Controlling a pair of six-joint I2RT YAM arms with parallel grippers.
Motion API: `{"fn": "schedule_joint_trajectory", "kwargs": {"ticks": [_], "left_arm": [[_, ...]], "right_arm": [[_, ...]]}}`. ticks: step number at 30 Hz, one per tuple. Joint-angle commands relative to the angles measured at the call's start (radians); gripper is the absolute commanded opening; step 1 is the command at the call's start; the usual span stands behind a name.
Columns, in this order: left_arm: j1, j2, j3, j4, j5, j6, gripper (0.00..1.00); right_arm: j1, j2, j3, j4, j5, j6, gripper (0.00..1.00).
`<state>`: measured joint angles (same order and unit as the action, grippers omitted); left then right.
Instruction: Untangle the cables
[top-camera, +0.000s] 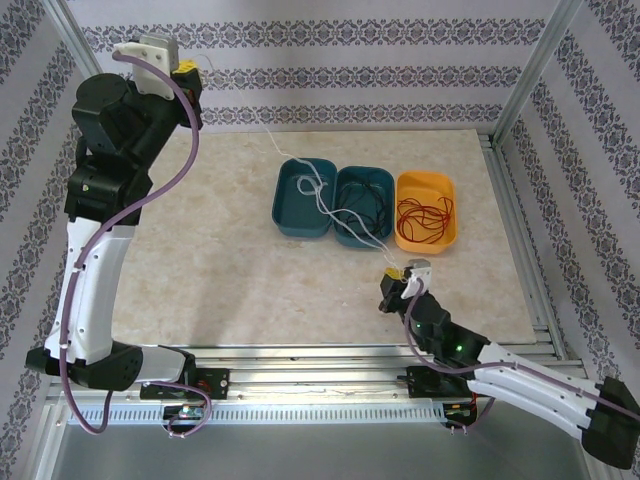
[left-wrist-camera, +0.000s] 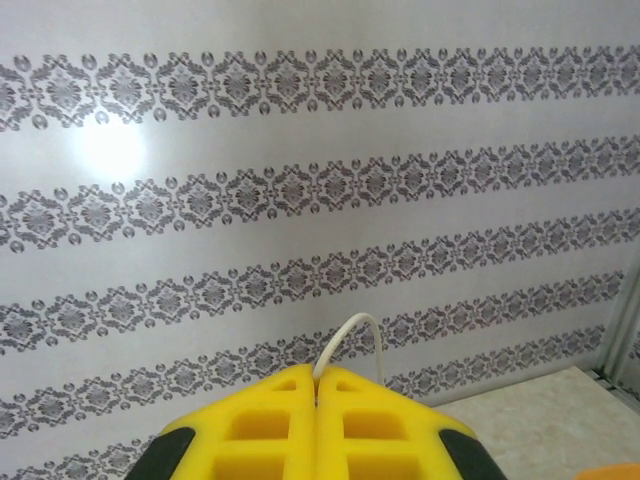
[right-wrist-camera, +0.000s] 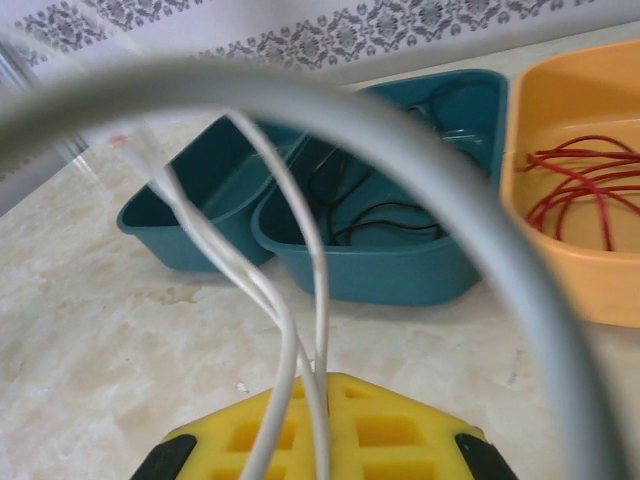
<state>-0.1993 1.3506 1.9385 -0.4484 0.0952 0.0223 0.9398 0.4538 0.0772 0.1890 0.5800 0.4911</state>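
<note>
White cable (right-wrist-camera: 312, 240) runs diagonally, left jaws clenched on its end high at back-left, right jaws grasping it low over the tabletop (top-camera: 220, 260) — black cable (top-camera: 362, 212), red cable (top-camera: 425, 215) coiled in bins (right-wrist-camera: 380, 275)

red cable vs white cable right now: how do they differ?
Place: the red cable lies wholly inside the orange bin; the white cable runs across the left teal bin and out both ways.
Grip: the red cable is untouched; the white cable is pinched by the left gripper and the right gripper.
Shape: the red cable is a loose coil; the white cable is strung between the arms.
Shared: both are thin and flexible.
</note>
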Motion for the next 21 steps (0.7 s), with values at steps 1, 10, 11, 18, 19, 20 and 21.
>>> {"fn": "schedule_joint_trajectory", "kwargs": {"ticks": [1, 10, 11, 18, 19, 20, 21], "left_arm": [[0.027, 0.021, 0.04, 0.025, -0.017, 0.0, 0.0], [0.075, 0.102, 0.113, -0.001, -0.022, -0.005, 0.0], [0.078, 0.11, 0.124, -0.002, -0.038, 0.006, 0.0], [0.239, 0.227, 0.312, -0.054, -0.067, -0.061, 0.0], [0.257, 0.235, 0.321, -0.05, -0.062, -0.07, 0.0], [0.266, 0.239, 0.325, -0.045, -0.061, -0.073, 0.0], [0.272, 0.242, 0.325, -0.04, -0.064, -0.073, 0.0]], "right_arm": [[0.0, -0.104, 0.016, -0.22, 0.056, 0.009, 0.0], [-0.001, -0.088, 0.076, -0.328, 0.067, 0.02, 0.0], [-0.001, -0.073, 0.086, -0.332, 0.067, 0.023, 0.0], [-0.001, -0.038, 0.112, -0.405, 0.063, 0.06, 0.0], [-0.001, -0.046, 0.11, -0.409, 0.066, 0.062, 0.0], [-0.001, -0.054, 0.108, -0.418, 0.077, 0.069, 0.0], [-0.001, -0.062, 0.11, -0.425, 0.083, 0.072, 0.0]]}}
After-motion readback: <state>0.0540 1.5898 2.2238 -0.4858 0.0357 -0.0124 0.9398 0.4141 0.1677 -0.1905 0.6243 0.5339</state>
